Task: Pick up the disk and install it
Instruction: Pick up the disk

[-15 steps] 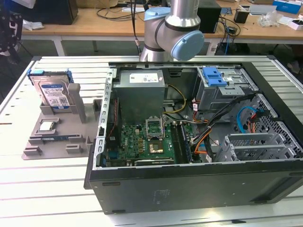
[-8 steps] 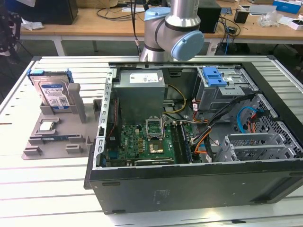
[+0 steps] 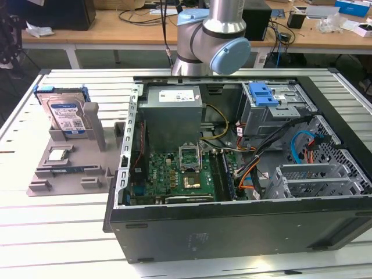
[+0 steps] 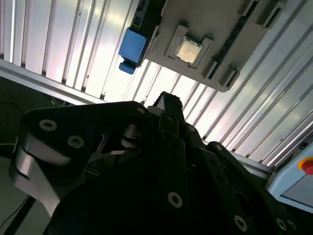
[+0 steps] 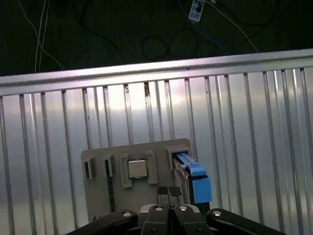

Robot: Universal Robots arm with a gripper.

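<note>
Disk upright in grey holder — blue-and-white label facing out, print too small to read. Gripper clenched, empty — apart from disk.

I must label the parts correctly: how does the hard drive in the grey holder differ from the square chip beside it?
The hard drive stands on edge in a slot; the chip lies flat in a recess. The hard drive is larger and rectangular, with a blue frame and a blue-and-white label; the chip is small, square and plain silver. Both sit on the grey holder.
</note>
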